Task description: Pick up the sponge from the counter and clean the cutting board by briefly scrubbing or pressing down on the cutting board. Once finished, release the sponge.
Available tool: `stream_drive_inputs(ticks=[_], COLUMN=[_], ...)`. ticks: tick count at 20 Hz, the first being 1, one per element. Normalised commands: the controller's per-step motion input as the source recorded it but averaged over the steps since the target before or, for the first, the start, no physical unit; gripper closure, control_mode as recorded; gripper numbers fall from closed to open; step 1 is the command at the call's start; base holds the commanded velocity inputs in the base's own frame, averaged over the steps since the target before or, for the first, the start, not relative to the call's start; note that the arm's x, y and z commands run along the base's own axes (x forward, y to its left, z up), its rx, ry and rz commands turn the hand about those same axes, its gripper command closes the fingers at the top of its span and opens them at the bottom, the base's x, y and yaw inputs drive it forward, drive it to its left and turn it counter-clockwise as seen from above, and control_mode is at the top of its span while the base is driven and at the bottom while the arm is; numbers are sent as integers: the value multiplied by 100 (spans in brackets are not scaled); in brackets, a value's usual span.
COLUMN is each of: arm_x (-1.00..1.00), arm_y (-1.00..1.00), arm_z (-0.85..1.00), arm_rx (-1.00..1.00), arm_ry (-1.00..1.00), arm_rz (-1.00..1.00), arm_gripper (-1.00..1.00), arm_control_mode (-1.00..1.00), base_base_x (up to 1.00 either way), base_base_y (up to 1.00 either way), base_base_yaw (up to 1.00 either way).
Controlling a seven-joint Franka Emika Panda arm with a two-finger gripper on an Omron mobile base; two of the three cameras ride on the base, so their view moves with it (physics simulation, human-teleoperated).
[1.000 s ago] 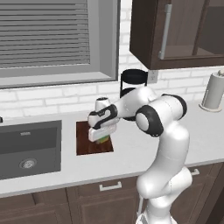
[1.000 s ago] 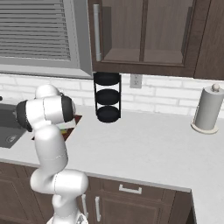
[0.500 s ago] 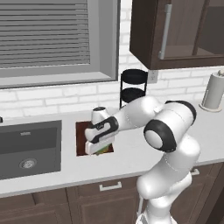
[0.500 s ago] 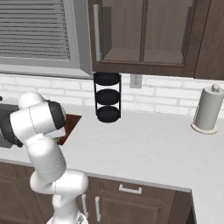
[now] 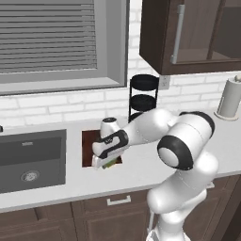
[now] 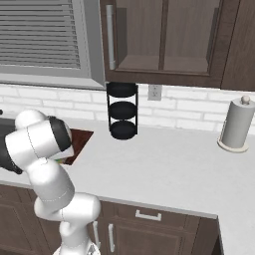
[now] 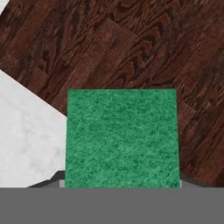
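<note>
Gripper (image 5: 104,163) clamped on the sponge (image 7: 122,138), hanging right over the cutting board's (image 7: 131,48) near corner, counter (image 7: 26,131) just alongside.

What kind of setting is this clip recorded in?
A rendered home kitchen, by the look of it: a recessed sink set in a long counter over dark cabinets, a brick backsplash, a paper towel roll, and a cutting board with a sponge over it.

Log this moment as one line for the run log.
phase: scrub | end effector: low at board's front edge | sponge: green face up, over cutting board | counter: beside board corner | grip: clamped on sponge
</note>
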Motion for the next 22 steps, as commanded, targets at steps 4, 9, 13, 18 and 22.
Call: stream_drive_inputs(ticks=[4,9,13,18,22], arm_x=[72,7,51,88,85], arm_y=[0,3,10,7,9], arm_z=[21,26,1,-2,-12], arm_rx=[0,0,0,0,0], arm_ry=[0,-2,-9,-5,-4], arm_rz=[-3,0,0,0,0], arm_gripper=[100,100,100,100,100], arm_control_mode=[-100,-100,-100,-100,-100], base_base_x=[0,0,0,0,0], base_base_y=[0,0,0,0,0], base_base_yaw=[0,0,0,0,0])
